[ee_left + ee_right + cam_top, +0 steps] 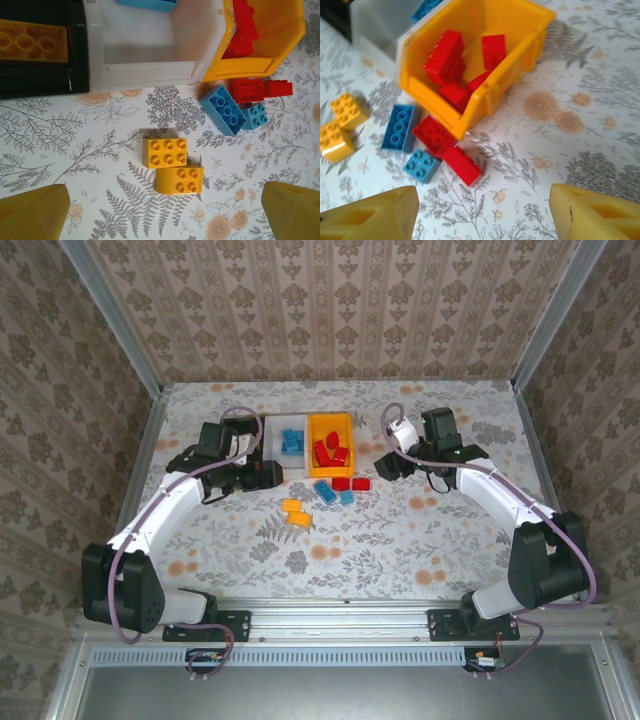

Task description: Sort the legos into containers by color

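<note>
Three bins stand side by side. The black bin (75,60) holds an orange brick (32,47). In the white bin (290,466) lie blue bricks (292,439), and in the orange-yellow bin (330,419) red bricks (331,450). Loose on the table in front are two orange bricks (165,152), a long blue brick (223,109), a small blue brick (255,115) and two red bricks (434,135). My left gripper (165,220) hangs open just short of the orange pair. The right gripper (482,220) is open near the red bricks, with nothing between its fingers.
The floral tablecloth (400,540) stretches toward the arm bases. Patterned walls and metal frame posts (150,435) close in the table. The left arm (190,480) covers much of the black bin from above.
</note>
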`<state>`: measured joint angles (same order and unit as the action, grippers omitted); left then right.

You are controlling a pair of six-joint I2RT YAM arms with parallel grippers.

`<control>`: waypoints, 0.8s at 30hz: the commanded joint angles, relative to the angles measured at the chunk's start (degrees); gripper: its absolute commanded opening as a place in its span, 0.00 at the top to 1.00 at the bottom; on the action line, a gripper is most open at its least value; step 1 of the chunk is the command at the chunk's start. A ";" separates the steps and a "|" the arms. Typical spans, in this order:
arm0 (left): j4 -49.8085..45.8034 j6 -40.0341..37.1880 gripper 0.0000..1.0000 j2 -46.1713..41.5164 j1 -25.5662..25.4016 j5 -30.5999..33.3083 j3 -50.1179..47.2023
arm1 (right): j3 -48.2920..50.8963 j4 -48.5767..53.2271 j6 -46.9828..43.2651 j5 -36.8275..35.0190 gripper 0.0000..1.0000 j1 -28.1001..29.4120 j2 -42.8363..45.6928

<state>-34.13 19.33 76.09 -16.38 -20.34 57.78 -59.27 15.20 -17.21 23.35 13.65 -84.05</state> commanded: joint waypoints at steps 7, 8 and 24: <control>3.28 -3.49 0.00 -0.26 1.20 -3.66 -1.69 | -1.61 5.80 -15.83 6.17 0.30 -0.08 -4.42; 3.43 -3.65 0.00 -0.04 1.26 -3.65 -1.93 | -1.60 5.45 -15.83 5.73 0.30 -0.09 -4.94; 5.53 -3.58 0.00 -0.35 2.43 -4.70 -3.71 | -5.64 7.71 -20.07 0.57 0.31 4.21 -13.71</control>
<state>-29.04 17.43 76.53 -14.46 -24.84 54.96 -62.63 20.21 -34.63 25.23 17.08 -96.31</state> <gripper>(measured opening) 0.997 0.696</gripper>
